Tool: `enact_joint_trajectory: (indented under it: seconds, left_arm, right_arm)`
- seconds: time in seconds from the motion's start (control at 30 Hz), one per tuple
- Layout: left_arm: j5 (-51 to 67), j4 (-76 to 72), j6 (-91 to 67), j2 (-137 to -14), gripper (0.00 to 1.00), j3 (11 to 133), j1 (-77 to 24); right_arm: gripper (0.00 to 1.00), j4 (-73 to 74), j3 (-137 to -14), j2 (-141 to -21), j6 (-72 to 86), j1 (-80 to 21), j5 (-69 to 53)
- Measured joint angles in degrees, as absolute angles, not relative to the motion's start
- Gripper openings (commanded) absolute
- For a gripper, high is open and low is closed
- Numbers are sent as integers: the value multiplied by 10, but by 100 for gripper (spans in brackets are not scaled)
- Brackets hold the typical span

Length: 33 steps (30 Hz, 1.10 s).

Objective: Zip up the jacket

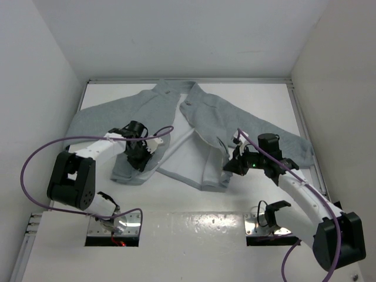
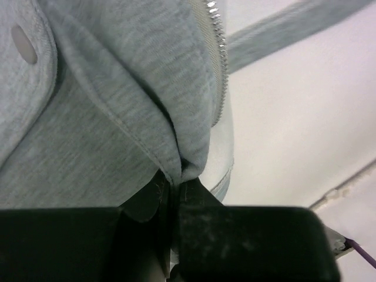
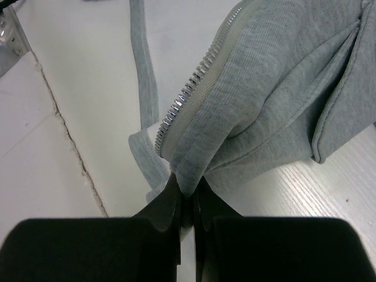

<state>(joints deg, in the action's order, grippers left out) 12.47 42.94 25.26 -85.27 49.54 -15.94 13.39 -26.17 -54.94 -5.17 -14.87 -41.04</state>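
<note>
The light grey jacket (image 1: 205,114) lies unzipped on the white table, collar at the far side and its white lining showing between the front panels. My left gripper (image 1: 141,155) is shut on a fold of the left front panel near its lower edge. In the left wrist view the fabric is pinched between the fingertips (image 2: 176,179), with the zipper teeth (image 2: 219,53) just beyond. My right gripper (image 1: 230,165) is shut on the right front panel's lower corner. The right wrist view shows that fold squeezed in the gripper (image 3: 188,187), right beside the zipper teeth (image 3: 187,94).
White walls enclose the table on the left, back and right. The jacket's sleeves (image 1: 94,117) spread toward both side walls. Purple cables (image 1: 35,158) loop beside each arm. Metal mounting plates (image 1: 120,226) sit at the near edge. A snap button (image 2: 23,44) and a pocket flap (image 3: 341,117) lie close to the grips.
</note>
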Motion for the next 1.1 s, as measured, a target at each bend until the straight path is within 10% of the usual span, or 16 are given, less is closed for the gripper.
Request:
enact_joint_trajectory:
  seconds: [0.3, 0.57, 1.1]
  left_arm:
    - [325, 276, 259, -610, 0, 402, -123]
    - [492, 37, -6, -658, 0, 368, -133]
    - [488, -458, -420, -603, 0, 240, -223]
  right_arm:
    - [0, 110, -280, -581, -51, -167, -451]
    - [0, -29, -304, -622, 81, -175, -524]
    - [0, -285, -287, -684, 283, -239, -631]
